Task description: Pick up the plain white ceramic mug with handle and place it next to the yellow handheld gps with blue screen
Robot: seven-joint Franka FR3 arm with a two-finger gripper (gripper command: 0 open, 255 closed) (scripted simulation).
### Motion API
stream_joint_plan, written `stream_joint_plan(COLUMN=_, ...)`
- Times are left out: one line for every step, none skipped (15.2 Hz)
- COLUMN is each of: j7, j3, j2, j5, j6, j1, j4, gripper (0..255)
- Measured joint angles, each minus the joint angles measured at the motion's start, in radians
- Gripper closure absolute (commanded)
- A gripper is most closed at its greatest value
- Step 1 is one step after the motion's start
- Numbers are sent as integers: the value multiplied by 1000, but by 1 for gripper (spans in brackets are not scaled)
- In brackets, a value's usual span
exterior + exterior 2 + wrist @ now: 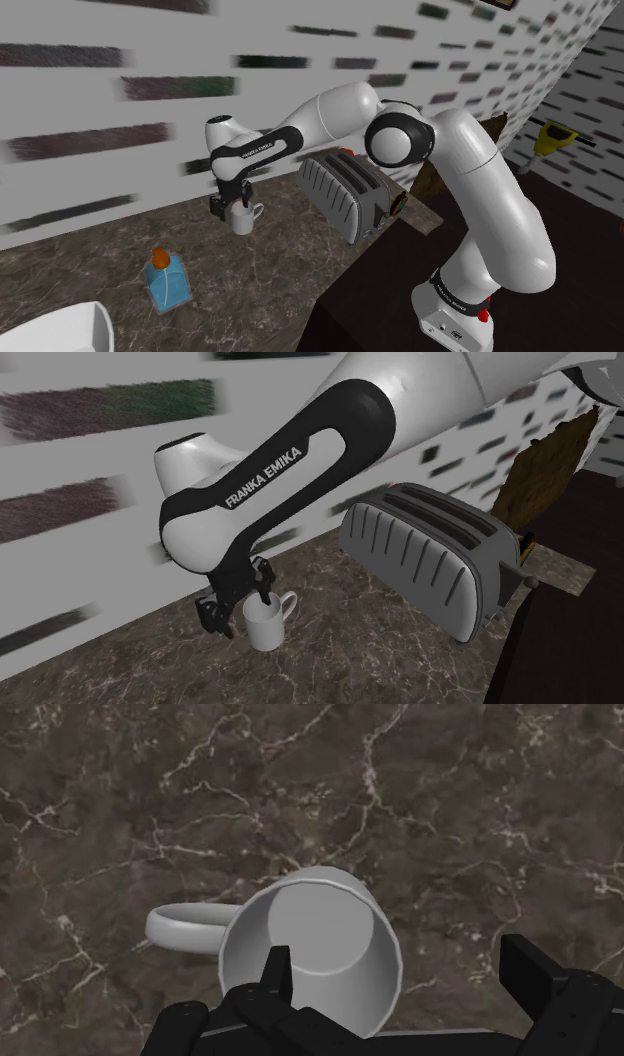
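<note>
The gripper (240, 610) hangs directly over the white mug (265, 620), low in the second exterior view's left half. Its jaws are spread wide and have hold of nothing. The mug stands upright on the dark marbled counter (250, 290), mouth up, near the middle of the shoulder view, with its handle (185, 926) turned toward that view's right.

What matters is how the fingers sit against the rim. In the wrist view one finger (276, 972) reaches over the mug's hollow, while the other (535, 979) stands outside and apart from the cup, on the side away from the handle. So one stretch of the wall lies between them, untouched on the outer side.

The coming move looks like a pinch on that wall — closing, not travelling. The handle is clear of both fingers and should not foul the grip.

The yellow device (553, 135) that I take for the GPS stands right of the shoulder view's middle, close beside the toaster's right end.
</note>
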Motion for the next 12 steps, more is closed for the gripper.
stream_joint_plan(j7=1, j3=-1, j2=12, j5=-1, j6=5, j1=3, j4=6, gripper=0)
stream_joint_plan(j7=0, j3=-1, j2=16, j5=-2, j6=17, j1=1, j4=-1, gripper=0)
stream_joint_plan(j7=-1, j3=-3, j2=24, j5=-3, j6=24, j1=1, j4=0, gripper=0)
stream_joint_plan(j7=1, j3=-3, j2=35, j5=-4, j6=36, j1=2, j4=0, gripper=0)
stream_joint_plan(j7=1, j3=-4, j2=42, j5=-4, j6=39, j1=3, j4=2, gripper=0)
stream_joint_plan(j7=0, j3=-4, j2=44, j5=-4, j6=42, j1=2, j4=2, gripper=0)
stream_joint_plan(j7=1, j3=-4, j2=45, j5=-5, j6=44, j1=3, j4=1, gripper=0)
stream_joint_plan(j7=1, j3=-4, j2=46, j5=-5, j6=45, j1=3, j4=1, gripper=0)
stream_joint_plan(j7=1, j3=-4, j2=47, j5=-5, j6=46, j1=3, j4=1, gripper=0)
stream_joint_plan(j7=1, j3=-4, j2=47, j5=-5, j6=46, j1=3, j4=1, gripper=0)
stream_joint_plan(j7=1, j3=-4, j2=47, j5=-5, j6=46, j1=3, j4=1, gripper=0)
stream_joint_plan(j7=1, j3=-4, j2=47, j5=-5, j6=46, j1=3, j4=1, gripper=255)
